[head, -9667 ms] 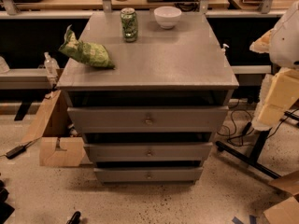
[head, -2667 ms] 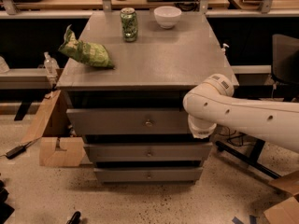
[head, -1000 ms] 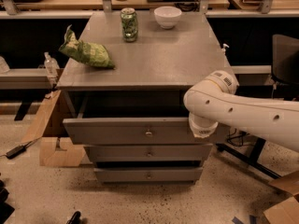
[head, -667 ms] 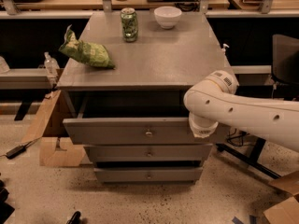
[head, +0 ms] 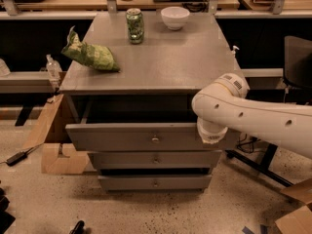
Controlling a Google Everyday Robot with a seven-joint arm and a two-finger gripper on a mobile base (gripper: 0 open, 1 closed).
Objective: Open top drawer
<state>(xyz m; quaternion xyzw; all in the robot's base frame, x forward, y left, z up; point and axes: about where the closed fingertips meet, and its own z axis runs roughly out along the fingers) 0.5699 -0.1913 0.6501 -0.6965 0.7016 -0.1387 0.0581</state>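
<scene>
On the grey cabinet top [head: 195,67] I see a green soda can [head: 134,26] and a white bowl [head: 174,17] near the back edge, a crumpled green chip bag [head: 91,56] at left, my gripper hidden behind the white arm [head: 229,106] at front right.

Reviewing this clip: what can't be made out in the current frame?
All in the camera view:
- The top drawer is pulled partly out, but its inside lies in dark shadow under the cabinet top, so its contents cannot be told.
- The end effector, at the drawer front's right end, is covered by the arm's white joint, so its hold cannot be seen.
- The arm is cut off by the right edge.
- The green can has a label too small to read.
</scene>
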